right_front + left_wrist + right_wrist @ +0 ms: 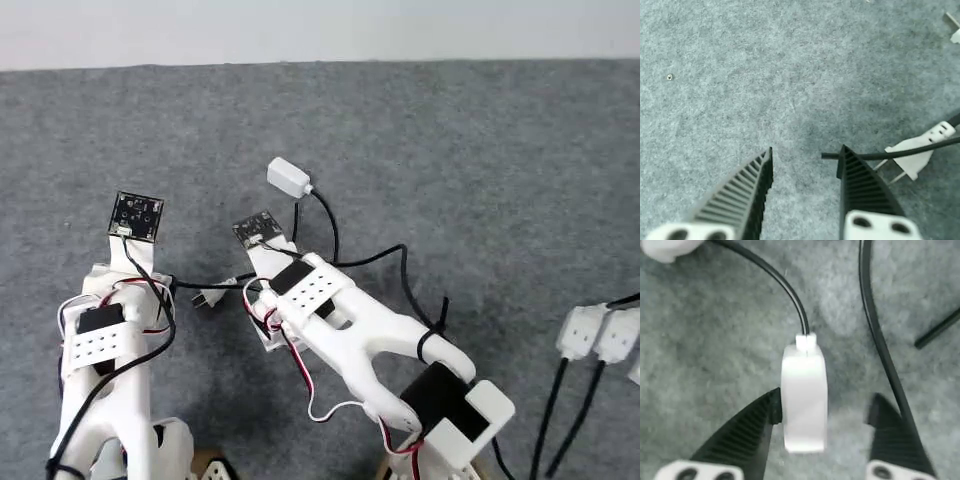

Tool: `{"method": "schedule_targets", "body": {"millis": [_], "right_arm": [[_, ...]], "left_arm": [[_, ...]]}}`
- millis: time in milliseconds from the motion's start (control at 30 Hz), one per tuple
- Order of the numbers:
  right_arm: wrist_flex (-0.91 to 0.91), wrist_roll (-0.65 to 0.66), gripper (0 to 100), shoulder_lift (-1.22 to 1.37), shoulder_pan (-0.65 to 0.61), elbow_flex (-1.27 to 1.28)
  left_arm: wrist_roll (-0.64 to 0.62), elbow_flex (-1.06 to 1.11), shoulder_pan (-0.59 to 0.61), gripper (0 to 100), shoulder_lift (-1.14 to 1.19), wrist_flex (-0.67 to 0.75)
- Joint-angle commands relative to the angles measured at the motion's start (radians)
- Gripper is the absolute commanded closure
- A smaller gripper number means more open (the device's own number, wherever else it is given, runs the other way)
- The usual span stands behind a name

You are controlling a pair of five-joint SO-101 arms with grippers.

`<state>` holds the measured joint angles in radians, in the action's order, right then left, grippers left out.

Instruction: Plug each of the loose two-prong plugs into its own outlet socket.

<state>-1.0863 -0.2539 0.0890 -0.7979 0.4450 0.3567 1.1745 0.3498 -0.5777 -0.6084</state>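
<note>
High view sets my two arms low on the grey carpet [480,150]. Broad bare carpet runs beyond them to its far edge, where a pale strip begins.

My left gripper [805,156] stands wide with nothing between its fingers and bare carpet ahead of it. A two-prong plug [914,154] lies flat just beside one fingertip [845,162], its prongs pointing toward that finger. A black cable [865,156] runs across the plug and reaches the same fingertip.

My right gripper [826,400] is wide too. A white block [804,400] on a black lead [785,287] lies between the fingers, touching one and apart from the other. I cannot tell whether it has prongs. A second cable [880,340] runs past the free finger.

A white connector [288,177] sits on the carpet just ahead of my right arm. Two socket blocks [580,330] lie side by side at the right edge of the high view, well apart from both grippers, with open carpet between
</note>
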Motion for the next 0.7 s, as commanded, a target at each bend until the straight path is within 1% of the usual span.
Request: {"method": "schedule_targets", "body": {"millis": [0, 67, 133, 167, 233, 267, 300, 333, 400, 467, 533, 600, 667], "right_arm": [[-0.124, 0.038, 71.4, -0.019, -0.004, -0.161], [-0.177, 0.061, 74.5, -0.025, -0.004, -0.215], [-0.213, 0.086, 81.0, -0.025, -0.004, -0.249], [-0.22, 0.091, 86.0, -0.025, -0.004, -0.261], [-0.225, 0.095, 99.3, -0.027, -0.007, -0.27], [-0.228, 0.097, 99.1, -0.027, -0.019, -0.27], [-0.239, 0.101, 96.8, -0.027, -0.039, -0.269], [-0.243, 0.124, 98.9, -0.027, -0.062, -0.267], [-0.248, 0.169, 98.6, -0.019, -0.104, -0.265], [-0.239, 0.176, 99.1, -0.015, -0.107, -0.253], [-0.189, 0.181, 99.0, -0.013, -0.071, -0.215], [-0.125, 0.183, 99.0, -0.013, -0.013, -0.163], [-0.073, 0.212, 99.0, -0.013, 0.051, -0.126]], "left_arm": [[-0.003, -0.022, 0.005, 80, -0.023, 0.029], [-0.003, -0.022, 0.005, 80, -0.023, 0.029], [-0.003, -0.022, 0.005, 80, -0.023, 0.029], [-0.003, -0.022, 0.005, 80, -0.023, 0.029], [-0.003, -0.022, 0.005, 80, -0.023, 0.029], [-0.003, -0.022, 0.005, 80, -0.023, 0.029], [-0.003, -0.022, 0.005, 80, -0.023, 0.029], [-0.003, -0.022, 0.005, 80, -0.023, 0.029], [-0.003, -0.022, 0.005, 80, -0.023, 0.029], [-0.003, -0.022, 0.005, 80, -0.023, 0.029], [-0.003, -0.022, 0.005, 80, -0.023, 0.029], [-0.003, -0.022, 0.005, 80, -0.023, 0.028], [-0.003, -0.022, 0.005, 80, -0.023, 0.028]]}}
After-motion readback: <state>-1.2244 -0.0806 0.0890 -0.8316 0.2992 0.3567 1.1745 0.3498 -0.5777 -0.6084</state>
